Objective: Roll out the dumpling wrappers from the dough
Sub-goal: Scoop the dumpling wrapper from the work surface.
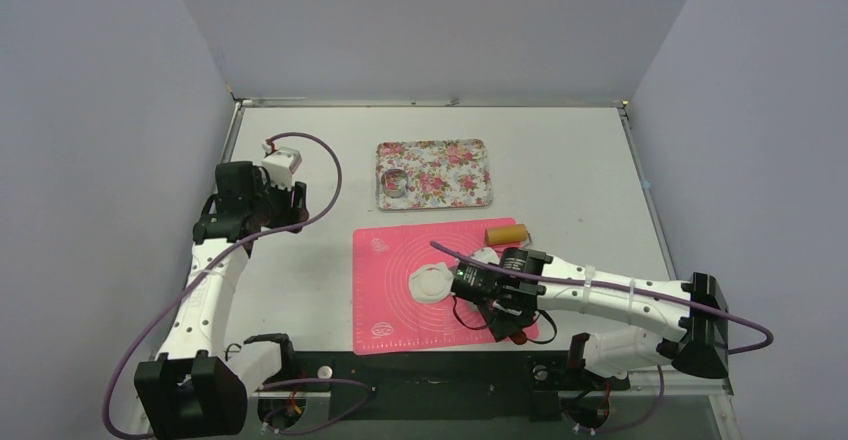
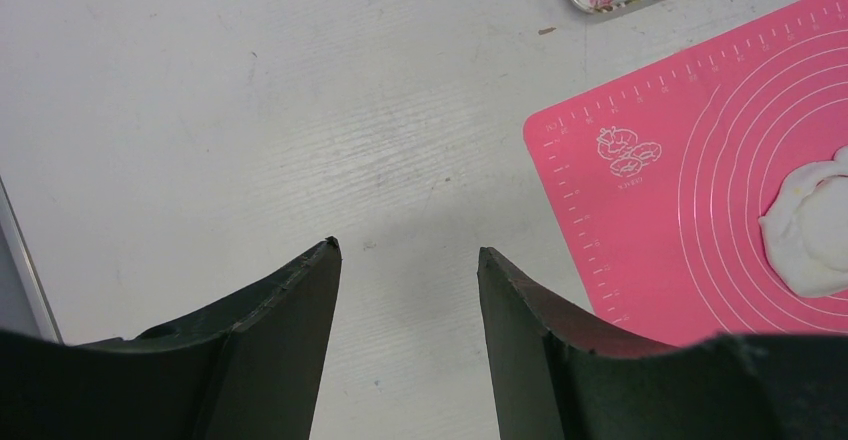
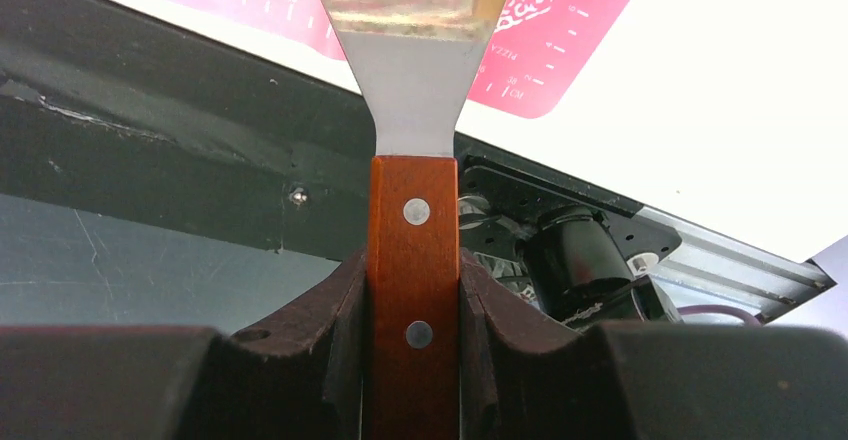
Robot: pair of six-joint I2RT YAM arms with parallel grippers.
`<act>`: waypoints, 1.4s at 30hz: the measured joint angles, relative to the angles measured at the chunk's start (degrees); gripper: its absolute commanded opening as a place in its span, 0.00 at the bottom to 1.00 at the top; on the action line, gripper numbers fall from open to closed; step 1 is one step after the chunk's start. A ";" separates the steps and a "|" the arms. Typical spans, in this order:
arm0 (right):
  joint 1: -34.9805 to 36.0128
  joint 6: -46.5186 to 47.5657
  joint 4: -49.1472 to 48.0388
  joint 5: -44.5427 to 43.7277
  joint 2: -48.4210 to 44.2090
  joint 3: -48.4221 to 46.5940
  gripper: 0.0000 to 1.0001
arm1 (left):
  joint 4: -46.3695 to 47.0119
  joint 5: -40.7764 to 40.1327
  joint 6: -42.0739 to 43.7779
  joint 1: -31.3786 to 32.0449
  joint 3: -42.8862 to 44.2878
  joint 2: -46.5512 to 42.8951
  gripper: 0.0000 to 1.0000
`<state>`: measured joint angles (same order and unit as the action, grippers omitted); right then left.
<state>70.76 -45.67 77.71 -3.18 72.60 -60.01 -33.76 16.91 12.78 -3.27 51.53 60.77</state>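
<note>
Our right claw point(image 3: 413, 260) is pinching the wooden handle of a spatula point(image 3: 415, 60), both fingers pressing flat against its sides, so the jaws are standing only as wide as the handle. The steel blade is pointing in over the pink mat point(image 1: 390, 305) and is touching nothing we can see. Just left of that claw, the dough point(image 1: 435, 283) is lying as a flattened white patch mid-mat. A round outline is showing in it, but we cannot tell whether a wrapper is cut free. A wooden roller point(image 1: 505, 233) is resting at the mat's far right edge, with a floral tray point(image 1: 470, 195) beyond. Our left claw point(image 2: 408, 250) is hanging wide open and empty over the table point(image 2: 250, 110), well apart from the mat. We are judging this as the lifting step: next the blade needs turning towards the dough and sliding low under its edge without tearing it
</note>
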 measured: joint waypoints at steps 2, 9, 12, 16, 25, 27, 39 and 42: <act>-0.28 0.33 -0.35 -0.20 -0.02 0.02 0.00 | -0.07 -0.22 -0.02 0.00 0.17 0.46 0.51; -0.61 1.53 -1.31 -0.07 -0.48 0.02 0.00 | -0.68 -0.68 -0.04 0.00 0.98 1.73 0.51; -0.61 1.70 -1.68 0.35 -1.05 0.02 0.00 | -0.76 -0.83 -0.07 0.00 1.14 1.73 0.51; -0.61 1.95 -2.43 0.63 -1.51 0.02 0.00 | -0.76 -0.87 -0.09 0.00 1.25 1.77 0.51; -0.61 0.79 1.14 -2.93 -1.51 0.02 0.00 | -1.18 -1.07 -0.09 0.00 1.25 1.81 0.51; -0.61 -0.02 3.10 -4.17 -1.55 0.00 0.00 | -1.18 -1.07 -0.09 0.00 1.25 1.81 0.51; 4.70 -1.07 4.66 -2.60 -1.20 1.68 0.00 | -1.22 -1.05 -0.11 0.00 1.25 1.81 0.51; 4.70 -0.48 4.28 -2.56 -0.28 2.01 0.00 | -1.22 -1.05 -0.09 0.00 1.25 1.81 0.51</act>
<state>75.46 -46.15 82.00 -5.74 72.31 -58.00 -34.98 15.86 12.69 -3.27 52.77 62.59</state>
